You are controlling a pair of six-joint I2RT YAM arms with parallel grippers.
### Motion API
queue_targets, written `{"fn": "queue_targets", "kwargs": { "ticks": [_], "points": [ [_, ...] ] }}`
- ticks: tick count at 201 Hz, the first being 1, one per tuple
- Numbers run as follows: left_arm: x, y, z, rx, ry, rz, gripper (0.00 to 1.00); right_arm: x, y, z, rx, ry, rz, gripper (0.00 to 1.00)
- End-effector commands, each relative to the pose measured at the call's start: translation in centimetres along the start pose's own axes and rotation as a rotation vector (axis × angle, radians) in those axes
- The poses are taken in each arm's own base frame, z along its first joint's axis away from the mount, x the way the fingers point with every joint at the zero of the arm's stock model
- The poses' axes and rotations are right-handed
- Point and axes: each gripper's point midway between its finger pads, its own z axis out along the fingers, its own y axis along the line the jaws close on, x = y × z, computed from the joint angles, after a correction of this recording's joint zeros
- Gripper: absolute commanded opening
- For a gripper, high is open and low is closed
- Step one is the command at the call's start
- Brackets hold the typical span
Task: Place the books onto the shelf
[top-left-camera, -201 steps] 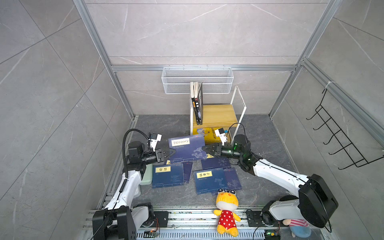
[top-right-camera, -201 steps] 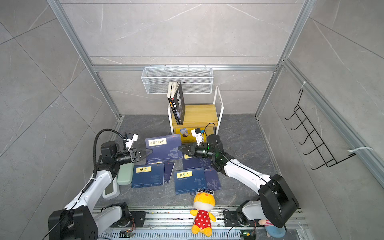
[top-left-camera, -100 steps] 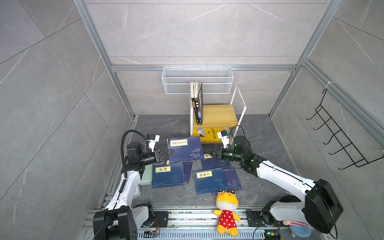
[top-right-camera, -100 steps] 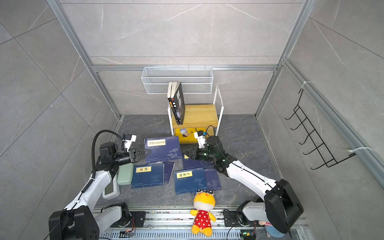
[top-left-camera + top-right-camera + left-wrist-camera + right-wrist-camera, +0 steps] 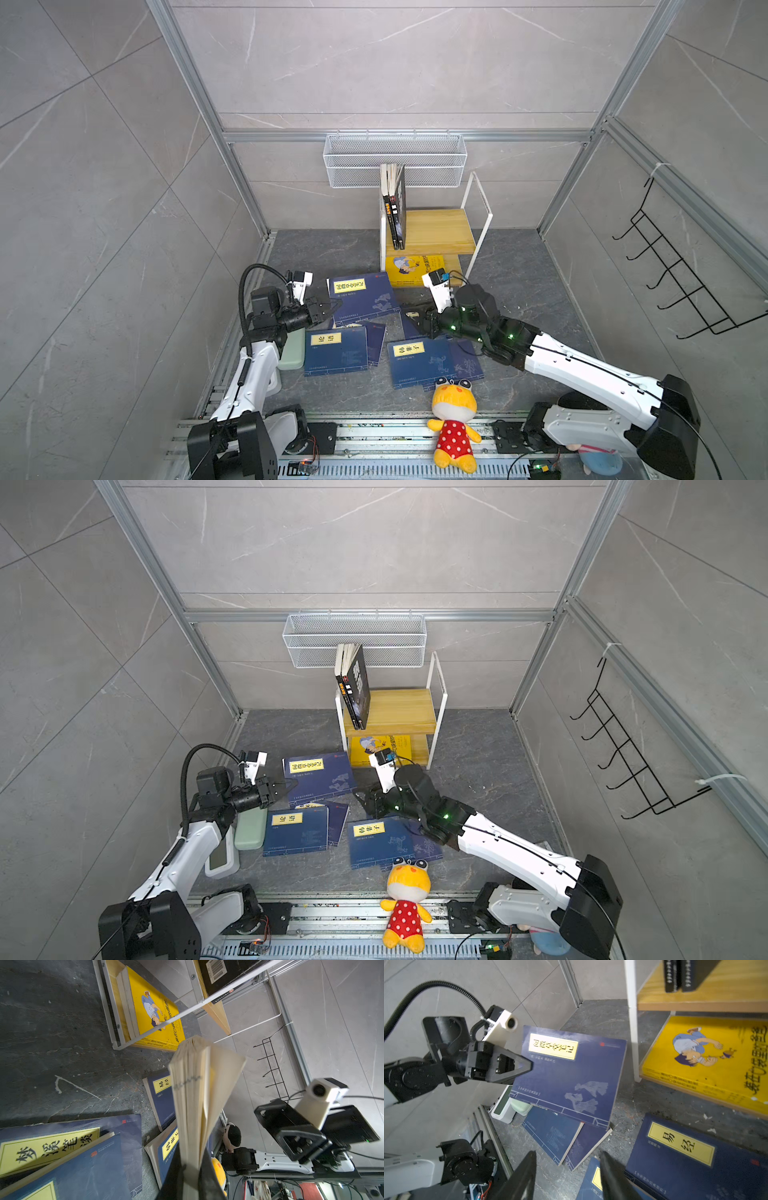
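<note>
The shelf (image 5: 432, 228) stands at the back, 2 black books (image 5: 395, 208) upright on its top board. The left hand (image 5: 331, 306) is clamped on one edge of a raised navy book (image 5: 365, 297), its pages fanning loose. The right hand (image 5: 568, 1169), jaws parted and empty, would best pinch the free edge, so the book travels closed toward the shelf.

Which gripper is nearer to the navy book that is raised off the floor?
Left. The left gripper grips that raised navy book at its edge; the right gripper is apart from its opposite side, jaws open and empty.
</note>
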Motion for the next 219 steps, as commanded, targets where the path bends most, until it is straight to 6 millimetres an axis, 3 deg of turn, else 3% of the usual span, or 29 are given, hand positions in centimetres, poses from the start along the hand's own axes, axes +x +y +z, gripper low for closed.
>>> {"fn": "queue_targets", "kwargs": {
  "ticks": [1,62,94,136,219],
  "points": [
    [-1.2,-0.5,-0.3,-0.016,-0.022,0.053,0.0,-1.1,-0.1,-0.2,0.158,-0.03,-0.228,0.53],
    [-1.3,-0.2,-0.1,-0.017,-0.006,0.011,0.0,1.1,4.9,3.5,0.298,-0.002,-0.732,0.57],
    [-1.1,-0.4,-0.1,-0.011,-0.003,0.03,0.0,3.5,6.3,6.8,0.301,0.023,-0.908,0.56],
    [-1.2,-0.9,-0.2,-0.005,-0.004,0.049,0.0,4.1,5.9,9.0,0.428,0.035,-1.034,0.55],
    [-1.1,-1.4,-0.3,0.011,-0.001,0.05,0.0,3.5,1.6,13.8,0.495,0.065,-1.034,0.45]
  ]
}}
